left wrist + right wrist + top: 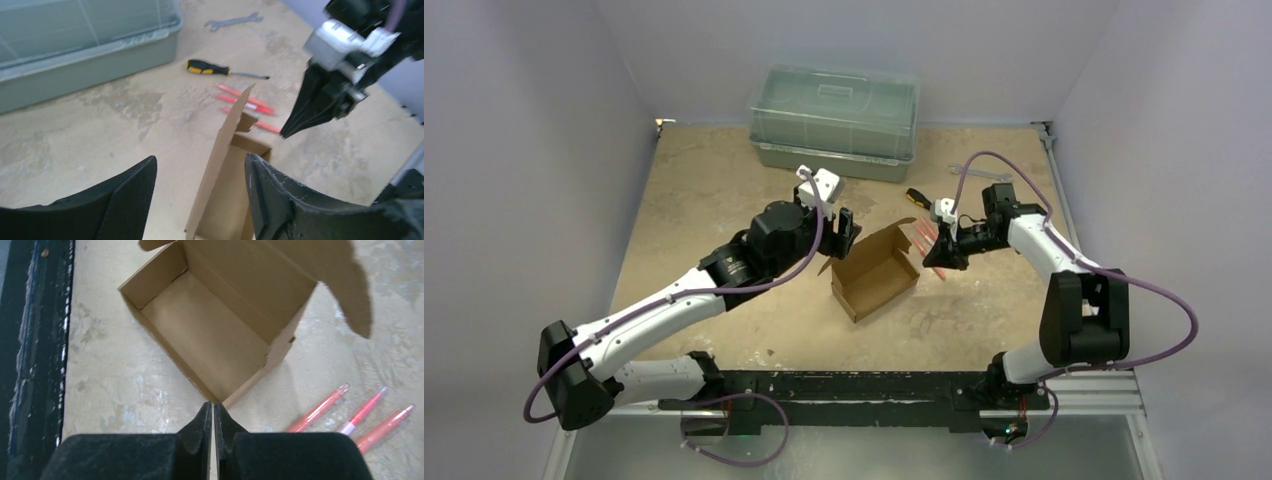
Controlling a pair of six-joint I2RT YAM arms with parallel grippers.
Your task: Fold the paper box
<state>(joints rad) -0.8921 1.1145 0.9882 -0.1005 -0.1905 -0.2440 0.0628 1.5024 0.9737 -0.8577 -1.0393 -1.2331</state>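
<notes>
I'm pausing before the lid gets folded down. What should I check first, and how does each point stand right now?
1. Box standing with its open side up: ok.
2. Flap raised and free to fold: ok.
3. Left end effector open with the flap between its fingers: ok.
4. Left end effector gripping the flap: not ok, the jaws have not closed on it.
5. Right end effector shut and at the box's corner: ok; whether it touches the corner: cannot tell.
6. Pens beside the box, not touching it: ok.
</notes>
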